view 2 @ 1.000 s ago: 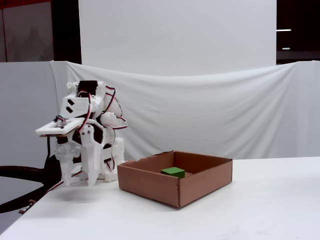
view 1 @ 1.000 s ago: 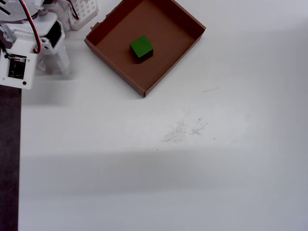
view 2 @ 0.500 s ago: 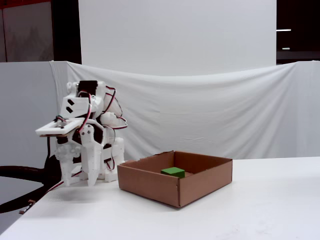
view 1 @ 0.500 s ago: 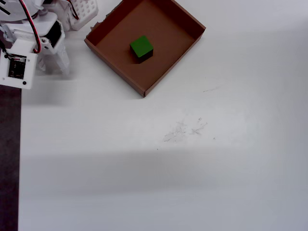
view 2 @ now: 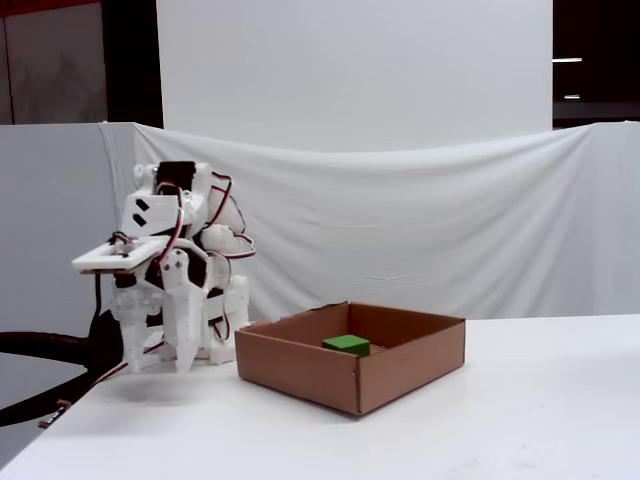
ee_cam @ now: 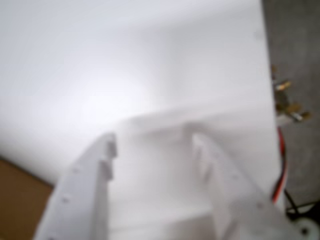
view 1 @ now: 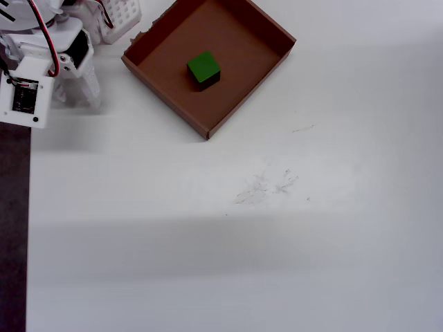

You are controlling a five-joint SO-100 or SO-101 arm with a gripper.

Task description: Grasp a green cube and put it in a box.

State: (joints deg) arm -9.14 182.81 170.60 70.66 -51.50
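Green cube [view 1: 203,67]: on the floor of the box [view 1: 266,67], near its middle, untouched; tool [view 2: 160,366]: fingers spread, empty, pointing down at the bench [view 1: 242,242] beside the box; step: placement apparently complete; next move: none evident beyond rest.

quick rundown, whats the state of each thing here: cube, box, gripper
green cube: resting flat on the box floor, near the middle, nothing touching it
box: open-topped, upright on the table, holding only the cube
gripper: empty, fingers apart, pointing down at the table to the left of the box in the fixed view
table: white, with faint scuff marks in the overhead view
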